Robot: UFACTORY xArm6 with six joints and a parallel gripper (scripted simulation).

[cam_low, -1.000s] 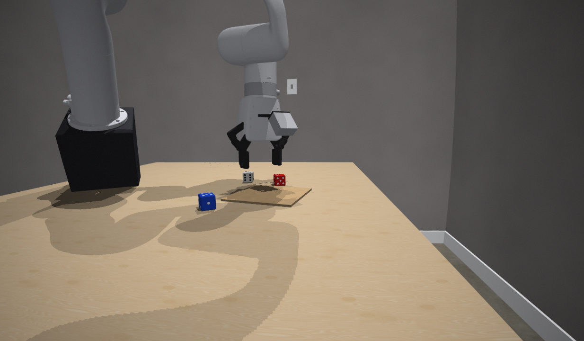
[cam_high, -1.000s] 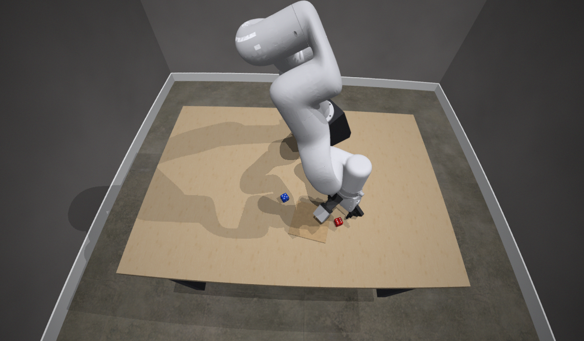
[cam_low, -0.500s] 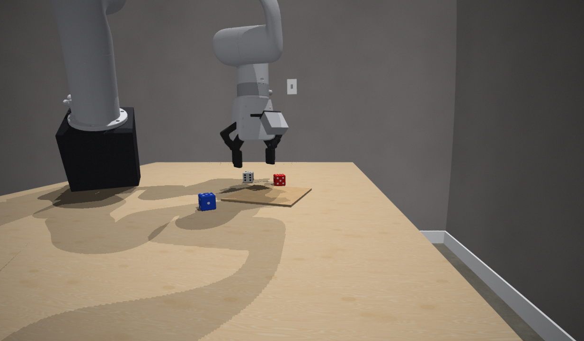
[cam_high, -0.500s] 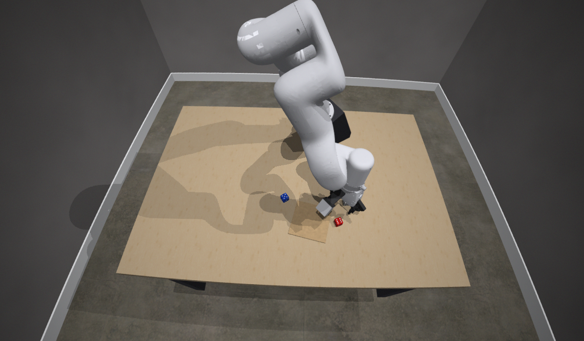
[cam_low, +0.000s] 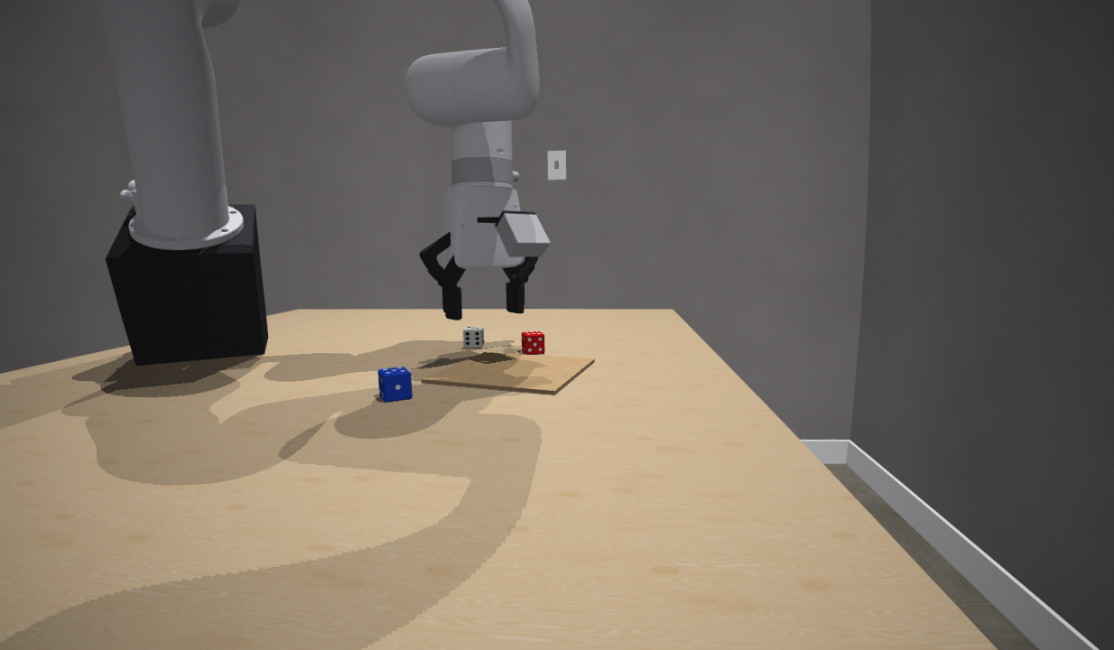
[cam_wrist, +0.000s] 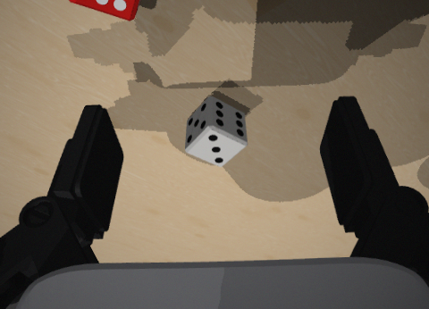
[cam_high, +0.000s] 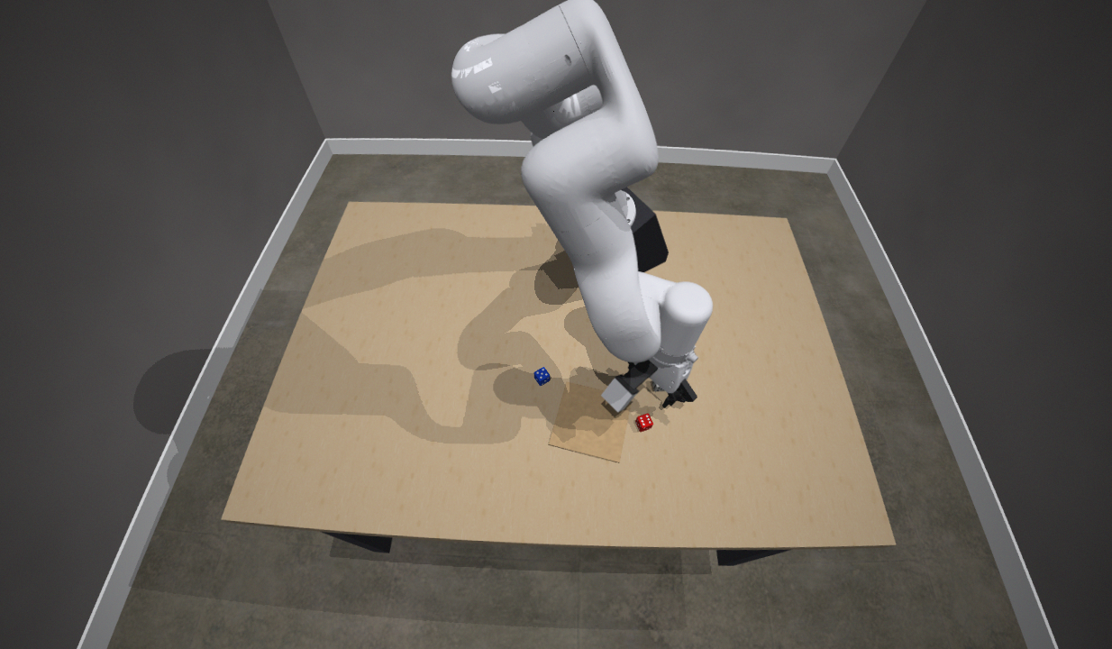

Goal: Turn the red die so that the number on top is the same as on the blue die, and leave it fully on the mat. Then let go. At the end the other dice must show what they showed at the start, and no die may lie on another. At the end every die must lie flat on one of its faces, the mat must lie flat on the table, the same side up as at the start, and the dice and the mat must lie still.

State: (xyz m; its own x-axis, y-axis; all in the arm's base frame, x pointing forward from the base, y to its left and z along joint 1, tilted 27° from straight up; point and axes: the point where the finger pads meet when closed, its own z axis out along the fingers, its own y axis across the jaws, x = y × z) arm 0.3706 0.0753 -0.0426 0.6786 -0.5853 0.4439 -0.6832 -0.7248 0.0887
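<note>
The red die [cam_high: 643, 422] lies on the bare table just off the right edge of the thin brown mat [cam_high: 589, 427]. The blue die [cam_high: 542, 376] [cam_low: 394, 384] lies on the table left of the mat, with one pip on its side and several on top. My gripper [cam_low: 479, 307] is open and empty. It hovers over a white die [cam_wrist: 216, 130], with the fingers spread wide on either side, above it.
The white die [cam_low: 472, 337] sits on the table behind the mat [cam_low: 508, 372], left of the red die; the arm hides it in the top view. The arm's black base [cam_low: 187, 283] stands at the back of the table.
</note>
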